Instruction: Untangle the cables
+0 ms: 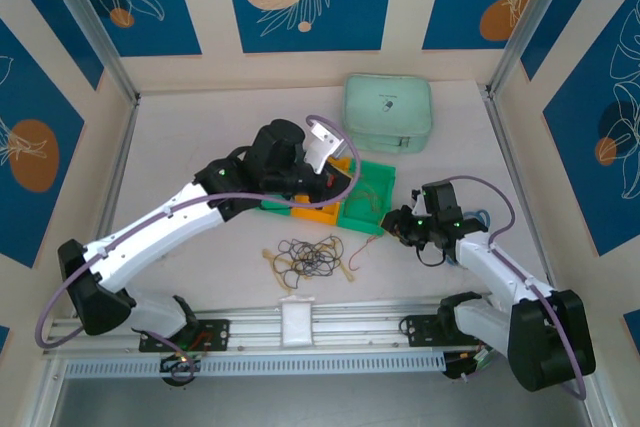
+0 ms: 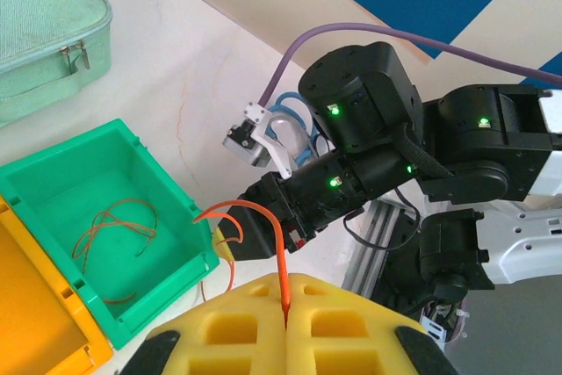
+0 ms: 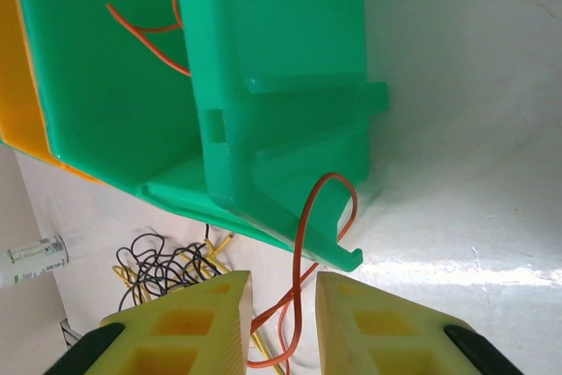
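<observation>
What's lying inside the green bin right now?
Thin red-orange cable loops lie on the floor of the green bin. The floor strip behind its near wall is covered, so anything there cannot be seen.

Pairs white shell links [image 1: 150, 232] with rounded black joint housings [image 2: 360, 94], dotted with small green lights [image 2: 332, 111]. Trails a thick lavender cable [image 2: 386, 32] along each arm. Ends in left hand [image 2: 285, 305] and right hand [image 3: 283, 296] of blocky yellow fingers [image 3: 189, 327] with square cut-outs, black-based.

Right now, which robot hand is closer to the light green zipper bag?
Left. The left gripper hangs above the orange bin, just in front of the bag. The right gripper is farther away, at the green bin's near right corner, across that bin from the bag.
</observation>
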Controlling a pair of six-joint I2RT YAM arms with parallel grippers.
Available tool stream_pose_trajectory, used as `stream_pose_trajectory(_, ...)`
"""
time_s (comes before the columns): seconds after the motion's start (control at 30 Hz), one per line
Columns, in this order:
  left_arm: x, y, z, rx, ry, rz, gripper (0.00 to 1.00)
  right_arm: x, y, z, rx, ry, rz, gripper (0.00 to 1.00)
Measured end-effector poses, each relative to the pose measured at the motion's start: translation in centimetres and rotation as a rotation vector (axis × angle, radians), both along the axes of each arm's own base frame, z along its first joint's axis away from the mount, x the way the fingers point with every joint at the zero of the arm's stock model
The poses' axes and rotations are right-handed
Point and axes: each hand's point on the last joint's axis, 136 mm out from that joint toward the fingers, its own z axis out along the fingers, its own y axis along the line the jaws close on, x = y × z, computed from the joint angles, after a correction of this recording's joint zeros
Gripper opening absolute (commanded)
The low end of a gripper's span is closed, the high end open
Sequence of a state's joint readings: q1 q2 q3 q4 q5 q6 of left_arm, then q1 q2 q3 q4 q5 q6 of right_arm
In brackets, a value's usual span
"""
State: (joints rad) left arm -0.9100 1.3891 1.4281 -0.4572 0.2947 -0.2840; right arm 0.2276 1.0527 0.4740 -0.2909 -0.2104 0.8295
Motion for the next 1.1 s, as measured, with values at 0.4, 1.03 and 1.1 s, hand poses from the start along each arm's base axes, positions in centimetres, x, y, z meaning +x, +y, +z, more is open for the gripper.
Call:
stream_pose_trajectory(0.4, -0.3, 0.8, -1.5, 0.015, 0.038, 0.019, 0.00, -0.5, -0.4, -1.4, -0.016, 0.035, -0.013, 0.01)
stream_pose_trajectory(1.03, 3.7, 8.3, -3.1, 0.159, -0.027, 0.337, 0.00, -2.7, -4.2, 3.9, -0.116, -0.111, -0.100, 0.00)
stream_pose_trajectory(1.1, 4.5, 9.8, -3.7, 0.189, -0.028, 0.393, 0.00, -2.6, -4.4, 5.4, -0.115, -0.154, -0.109, 0.00)
